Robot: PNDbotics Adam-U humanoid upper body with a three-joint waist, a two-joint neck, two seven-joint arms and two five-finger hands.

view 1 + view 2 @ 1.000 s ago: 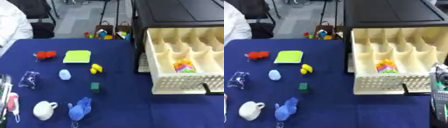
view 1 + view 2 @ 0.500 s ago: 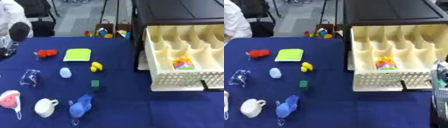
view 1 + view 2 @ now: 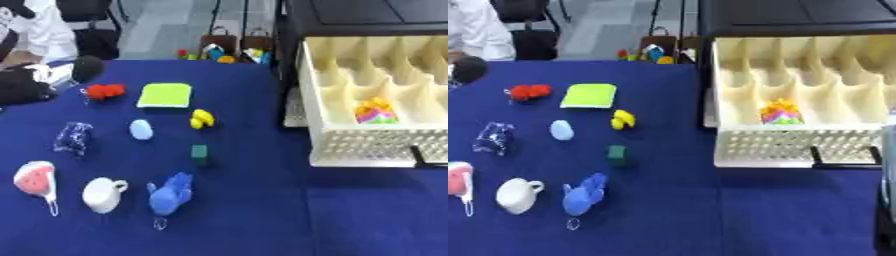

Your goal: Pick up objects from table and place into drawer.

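Note:
Loose objects lie on the blue table (image 3: 262,220): a red toy (image 3: 105,91), a lime-green pad (image 3: 165,95), a yellow duck (image 3: 202,118), a pale blue egg shape (image 3: 140,129), a dark green cube (image 3: 199,152), a blue plush (image 3: 171,194), a white cup (image 3: 103,194), a pink-and-white piece (image 3: 35,180) and a patterned bag (image 3: 73,137). The cream drawer (image 3: 794,146) stands pulled out at the right, with a colourful toy (image 3: 780,111) in one compartment. My left hand (image 3: 26,86) shows as a dark shape at the left edge, just left of the red toy. Only a sliver of my right hand (image 3: 888,200) shows at the right edge, below the drawer front.
A black cabinet (image 3: 367,17) holds the drawer. Beyond the table's far edge stand small bags of coloured toys (image 3: 223,50) on the floor and a chair. A person in white (image 3: 44,30) sits at the far left corner.
My left hand has gone from the lower left edge by the pink-and-white piece up to the left of the red toy. The right hand is now nearly out of view. The camera shifted a little.

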